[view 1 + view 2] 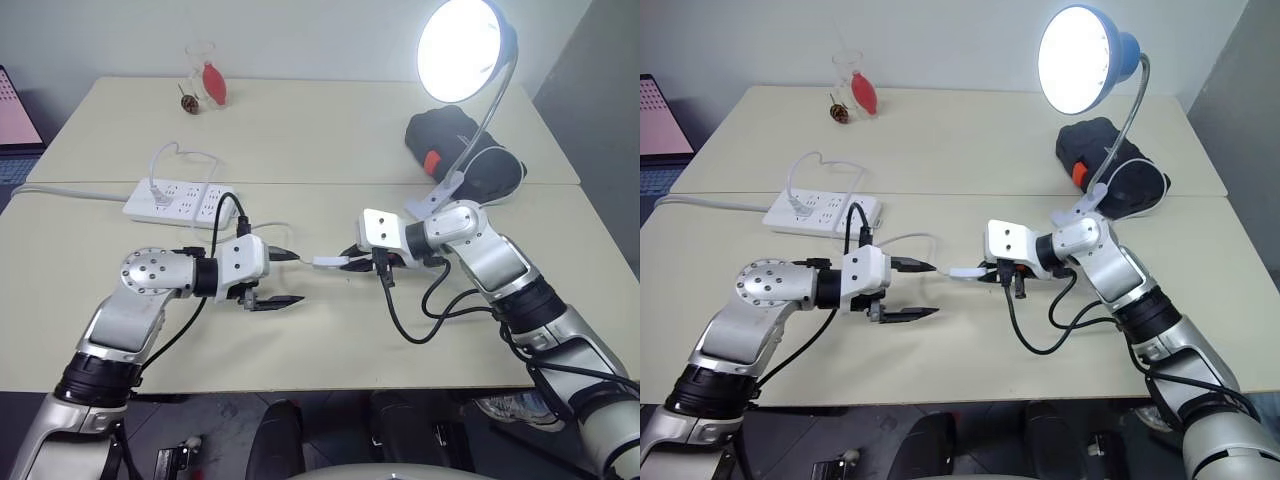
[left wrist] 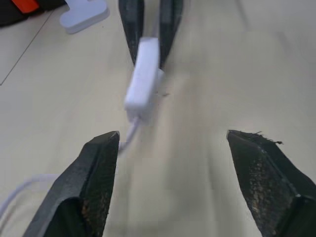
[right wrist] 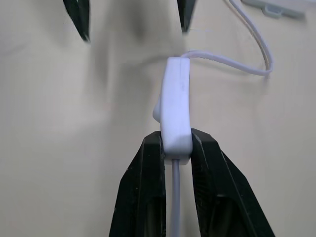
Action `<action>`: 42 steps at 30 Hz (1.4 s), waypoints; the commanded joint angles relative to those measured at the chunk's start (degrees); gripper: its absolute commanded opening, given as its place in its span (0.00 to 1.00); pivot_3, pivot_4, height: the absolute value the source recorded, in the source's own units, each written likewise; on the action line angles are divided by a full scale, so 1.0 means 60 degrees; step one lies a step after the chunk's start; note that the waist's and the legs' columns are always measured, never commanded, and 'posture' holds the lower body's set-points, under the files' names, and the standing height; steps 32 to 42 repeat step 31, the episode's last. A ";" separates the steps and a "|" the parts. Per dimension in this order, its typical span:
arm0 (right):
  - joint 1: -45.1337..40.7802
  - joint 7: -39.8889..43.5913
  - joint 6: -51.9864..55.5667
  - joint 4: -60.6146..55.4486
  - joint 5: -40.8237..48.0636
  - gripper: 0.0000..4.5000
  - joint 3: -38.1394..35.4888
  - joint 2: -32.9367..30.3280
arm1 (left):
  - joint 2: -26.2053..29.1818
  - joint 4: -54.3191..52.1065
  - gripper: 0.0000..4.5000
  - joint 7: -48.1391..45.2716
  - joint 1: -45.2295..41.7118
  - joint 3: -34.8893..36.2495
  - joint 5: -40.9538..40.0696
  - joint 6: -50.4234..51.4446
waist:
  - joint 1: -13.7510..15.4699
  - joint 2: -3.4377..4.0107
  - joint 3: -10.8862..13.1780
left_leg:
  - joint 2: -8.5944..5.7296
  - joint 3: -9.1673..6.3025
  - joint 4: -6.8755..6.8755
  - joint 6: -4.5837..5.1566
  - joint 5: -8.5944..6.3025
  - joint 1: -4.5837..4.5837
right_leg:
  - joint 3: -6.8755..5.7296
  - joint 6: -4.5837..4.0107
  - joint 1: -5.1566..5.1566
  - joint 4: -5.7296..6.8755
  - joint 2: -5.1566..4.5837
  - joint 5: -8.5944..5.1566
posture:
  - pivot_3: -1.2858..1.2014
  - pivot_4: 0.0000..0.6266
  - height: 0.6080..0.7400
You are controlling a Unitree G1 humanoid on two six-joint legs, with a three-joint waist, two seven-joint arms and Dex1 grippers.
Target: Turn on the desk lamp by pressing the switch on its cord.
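Over beige table (image 1: 330,140), right gripper (image 3: 176,143) pinches switch (image 3: 175,106); left gripper (image 1: 284,278) gapes beside.

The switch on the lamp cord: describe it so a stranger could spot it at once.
Start at the lit desk lamp standing on the table right of centre, then look down to the near table, where two tools face each other. The switch is the small white oblong pinched in the right tool, its free end towards the open left tool. It is far smaller than the white power strip behind.

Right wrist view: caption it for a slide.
Right tool pinches the switch on its cord; left tool open beyond.
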 commanded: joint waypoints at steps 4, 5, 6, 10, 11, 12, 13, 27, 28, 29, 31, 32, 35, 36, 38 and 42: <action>-0.0806 -0.0733 -0.1892 0.2692 -0.0804 0.08 -0.0130 0.0722 | 0.0471 -0.1168 0.81 0.0471 0.1184 0.0964 -0.0260 0.0330 | -0.0009 0.0005 0.0003 | 0.0001 0.0001 -0.0003 0.0000 0.0000 0.0001 | 0.0000 -0.0001 0.0000 0.0000 0.0000 0.0000 | 0.52 0.24 1.00; -0.0842 -0.0679 -0.1991 0.2936 -0.0839 0.08 -0.0153 0.0759 | 0.0473 -0.1261 0.81 0.0526 0.1282 0.1013 -0.0297 0.0389 | 0.0010 0.0008 0.0005 | -0.0001 0.0003 -0.0002 0.0000 0.0000 0.0001 | 0.0002 -0.0002 0.0000 -0.0001 -0.0001 0.0000 | 0.52 0.24 1.00; -0.0885 -0.0680 -0.2101 0.3205 -0.0874 0.08 -0.0199 0.0780 | 0.0454 -0.1358 0.81 0.0579 0.1367 0.1068 -0.0341 0.0451 | 0.0032 0.0007 0.0004 | -0.0001 0.0004 -0.0002 0.0000 0.0000 -0.0001 | 0.0001 -0.0002 0.0000 -0.0002 -0.0002 0.0000 | 0.52 0.24 1.00; -0.0950 -0.0712 -0.2408 0.3768 -0.0949 0.26 -0.0396 0.0780 | 0.0315 -0.1562 0.81 0.0808 0.1518 0.1215 -0.0524 0.0670 | 0.0064 0.0007 0.0005 | -0.0003 0.0005 0.0001 0.0000 0.0000 -0.0002 | 0.0002 -0.0001 0.0002 -0.0003 -0.0005 0.0001 | 0.52 0.24 1.00; -0.0947 -0.0696 -0.2475 0.3833 -0.0958 0.34 -0.0438 0.0779 | 0.0305 -0.1587 0.81 0.0853 0.1539 0.1219 -0.0563 0.0703 | 0.0063 0.0007 0.0005 | -0.0003 0.0004 0.0002 0.0000 0.0000 -0.0002 | 0.0002 0.0001 0.0003 -0.0003 -0.0005 0.0002 | 0.52 0.24 1.00; -0.0901 -0.0637 -0.2437 0.3736 -0.0891 0.38 -0.0529 0.0742 | 0.0271 -0.1628 0.81 0.0932 0.1552 0.1263 -0.0652 0.0775 | 0.0047 0.0007 0.0005 | -0.0003 0.0005 0.0002 0.0000 0.0000 0.0000 | 0.0003 0.0002 0.0003 -0.0002 -0.0005 0.0002 | 0.52 0.24 1.00; -0.0840 -0.0587 -0.2306 0.3549 -0.0789 0.43 -0.0660 0.0688 | 0.0215 -0.1678 0.81 0.1059 0.1542 0.1342 -0.0791 0.0982 | 0.0035 0.0010 0.0006 | -0.0002 0.0005 0.0002 0.0000 0.0000 0.0001 | 0.0003 0.0001 0.0003 -0.0001 -0.0004 0.0003 | 0.52 0.24 1.00; 0.3600 -0.0916 0.0822 -0.4467 0.1447 0.96 -0.3793 -0.1946 | 0.1197 -0.2243 0.81 0.1217 0.2344 0.2677 -0.1406 0.2484 | 0.0109 0.0016 0.0010 | -0.0002 -0.0007 -0.0004 -0.0001 -0.0001 -0.0010 | -0.0007 -0.0006 0.0002 -0.0006 -0.0007 -0.0013 | 0.52 0.24 1.00; 0.3917 -0.1091 0.0892 -0.4861 0.1488 0.96 -0.3926 -0.2002 | 0.1242 -0.2299 0.81 0.1170 0.2457 0.2768 -0.1490 0.2544 | 0.0079 0.0016 0.0010 | -0.0002 -0.0005 -0.0004 -0.0001 -0.0001 -0.0009 | -0.0004 -0.0005 0.0001 -0.0006 -0.0007 -0.0013 | 0.52 0.24 1.00; 0.4201 -0.1249 0.0982 -0.5181 0.1530 0.96 -0.4022 -0.2019 | 0.1259 -0.2348 0.81 0.1145 0.2558 0.2840 -0.1545 0.2573 | 0.0042 0.0016 0.0010 | 0.0000 0.0004 -0.0004 -0.0001 -0.0001 0.0004 | 0.0002 -0.0002 0.0003 -0.0005 -0.0007 -0.0011 | 0.52 0.24 1.00; 0.4680 -0.1447 0.1024 -0.5579 0.1546 0.96 -0.4099 -0.2048 | 0.1310 -0.2436 0.81 0.1104 0.2738 0.2909 -0.1573 0.2566 | 0.0023 0.0015 0.0009 | 0.0002 0.0008 -0.0006 0.0000 -0.0001 0.0015 | 0.0006 -0.0007 0.0008 -0.0002 -0.0007 -0.0013 | 0.52 0.24 1.00; 0.4680 -0.1447 0.1024 -0.5579 0.1546 0.96 -0.4099 -0.2048 | 0.1310 -0.2436 0.81 0.1104 0.2738 0.2909 -0.1573 0.2566 | 0.0023 0.0015 0.0009 | 0.0002 0.0008 -0.0006 0.0000 -0.0001 0.0015 | 0.0006 -0.0007 0.0008 -0.0002 -0.0007 -0.0013 | 0.52 0.24 1.00; 0.4680 -0.1447 0.1024 -0.5579 0.1546 0.96 -0.4099 -0.2048 | 0.1310 -0.2436 0.81 0.1104 0.2738 0.2909 -0.1573 0.2566 | 0.0023 0.0015 0.0009 | 0.0002 0.0008 -0.0006 0.0000 -0.0001 0.0015 | 0.0006 -0.0007 0.0008 -0.0002 -0.0007 -0.0013 | 0.52 0.24 1.00; 0.4680 -0.1447 0.1024 -0.5579 0.1546 0.96 -0.4099 -0.2048 | 0.1310 -0.2436 0.81 0.1104 0.2738 0.2909 -0.1573 0.2566 | 0.0023 0.0015 0.0009 | 0.0002 0.0008 -0.0006 0.0000 -0.0001 0.0015 | 0.0006 -0.0007 0.0008 -0.0002 -0.0007 -0.0013 | 0.52 0.24 1.00; 0.4680 -0.1447 0.1024 -0.5579 0.1546 0.96 -0.4099 -0.2048 | 0.1310 -0.2436 0.81 0.1104 0.2738 0.2909 -0.1573 0.2566 | 0.0023 0.0015 0.0009 | 0.0002 0.0008 -0.0006 0.0000 -0.0001 0.0015 | 0.0006 -0.0007 0.0008 -0.0002 -0.0007 -0.0013 | 0.52 0.24 1.00; 0.4680 -0.1447 0.1024 -0.5579 0.1546 0.96 -0.4099 -0.2048 | 0.1310 -0.2436 0.81 0.1104 0.2738 0.2909 -0.1573 0.2566 | 0.0023 0.0015 0.0009 | 0.0002 0.0008 -0.0006 0.0000 -0.0001 0.0015 | 0.0006 -0.0007 0.0008 -0.0002 -0.0007 -0.0013 | 0.52 0.24 1.00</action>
